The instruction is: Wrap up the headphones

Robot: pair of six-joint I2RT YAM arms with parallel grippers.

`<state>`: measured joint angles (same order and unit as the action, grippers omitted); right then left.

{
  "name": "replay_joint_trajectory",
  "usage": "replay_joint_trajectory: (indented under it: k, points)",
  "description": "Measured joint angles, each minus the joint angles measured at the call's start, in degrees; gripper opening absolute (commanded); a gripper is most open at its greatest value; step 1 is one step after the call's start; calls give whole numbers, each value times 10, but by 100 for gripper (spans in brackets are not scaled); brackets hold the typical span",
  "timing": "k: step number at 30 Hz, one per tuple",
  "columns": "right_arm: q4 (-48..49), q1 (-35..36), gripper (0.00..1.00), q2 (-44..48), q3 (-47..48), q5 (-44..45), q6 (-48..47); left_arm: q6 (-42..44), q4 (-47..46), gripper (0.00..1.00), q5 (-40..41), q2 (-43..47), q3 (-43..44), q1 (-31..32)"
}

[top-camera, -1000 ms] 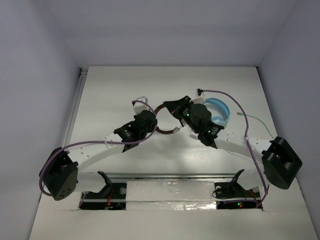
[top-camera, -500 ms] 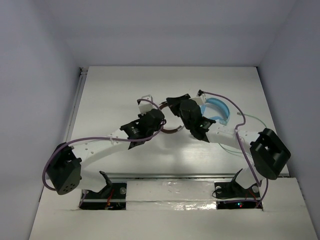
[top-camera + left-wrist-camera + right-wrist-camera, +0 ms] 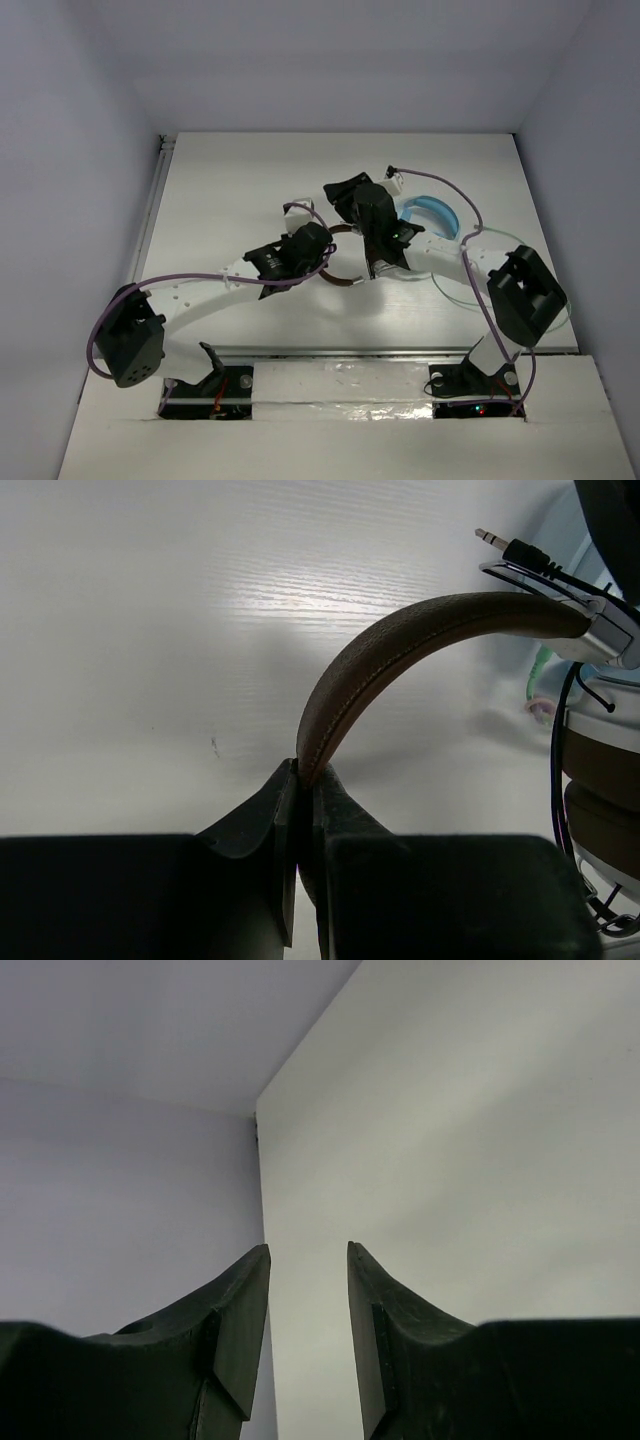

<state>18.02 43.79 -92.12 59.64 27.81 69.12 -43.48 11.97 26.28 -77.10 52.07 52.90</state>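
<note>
Left pincer (image 3: 305, 772) is clamping the brown headband of the headphones (image 3: 400, 640), at mid-surface (image 3: 230, 190) between both arms. Right pincer (image 3: 308, 1252) is hanging with fingers apart, gripping nothing, pointing along the surface.

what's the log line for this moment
left gripper: shut on headphones at brown headband | right gripper: open, holding nothing | jack plug: loose beside silver ear cup

left claw (image 3: 323, 240) – on headphones (image 3: 342, 281) | right claw (image 3: 337, 189) – near light blue headphones (image 3: 432, 207)
</note>
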Motion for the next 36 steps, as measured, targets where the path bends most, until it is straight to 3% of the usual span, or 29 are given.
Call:
replay_joint_trajectory:
  k: [10, 14, 23, 29, 36]
  points:
    - [-28, -66, 46, -70, 89, -153, -94, 24, 16, 0, -21, 0, 0, 0]
    - [-35, -83, 54, -59, 110, -178, -160, 43, 21, 0, -12, 9, 0, -15]
    - [-79, -86, 65, 47, 120, -170, -289, 89, -34, 0, -13, 23, -24, -160]
    - [-93, -86, 71, 200, 32, -147, -320, 137, -83, 0, -16, -124, 74, -250]
    - [-111, -86, 73, 318, -71, -151, -323, 214, -147, 0, -65, -297, 226, -299]
